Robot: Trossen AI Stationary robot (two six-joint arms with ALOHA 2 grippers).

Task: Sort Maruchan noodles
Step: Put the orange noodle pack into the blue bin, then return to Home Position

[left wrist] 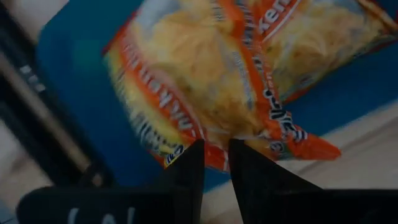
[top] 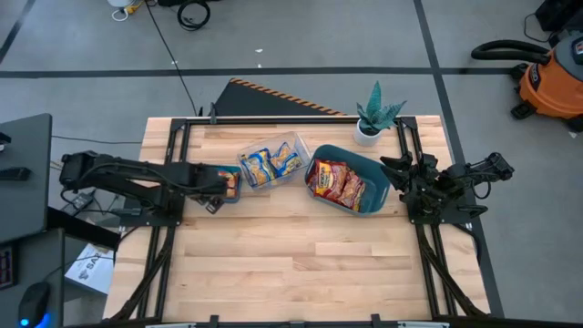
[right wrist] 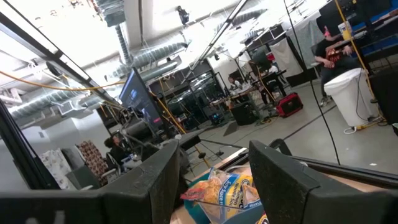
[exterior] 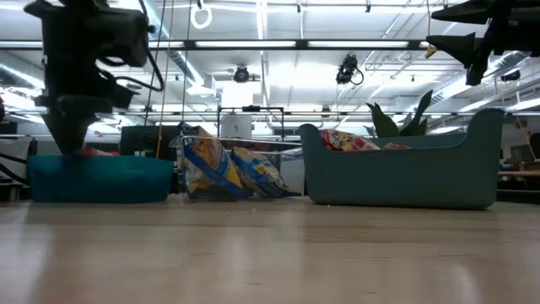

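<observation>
Two orange-and-yellow Maruchan packets (left wrist: 205, 68) fill the left wrist view over the floor of a small teal bin (left wrist: 74, 81). My left gripper (left wrist: 216, 158) reaches from the table's left into this bin (top: 238, 193) and is part open above the nearer packet. Blue-and-yellow packets (top: 270, 163) lie in a clear tray (top: 298, 144) at mid-table. Red-and-yellow packets (top: 335, 182) lie in a larger teal bin (top: 375, 202). My right gripper (right wrist: 214, 180) is open and held high by the table's right edge (top: 392, 168), touching nothing. My left gripper holds nothing, its two fingertips apart over the edge of the nearer orange-and-yellow packet, coming from above and slanting down into the small teal bin. The packet lies in the bin.
A potted plant (top: 373, 117) stands at the far right corner. The near half of the wooden table (top: 301, 264) holds no objects. Black frame rails (top: 428, 255) run along both sides. In the low view the left arm (exterior: 76, 76) stands over the small bin (exterior: 101, 179).
</observation>
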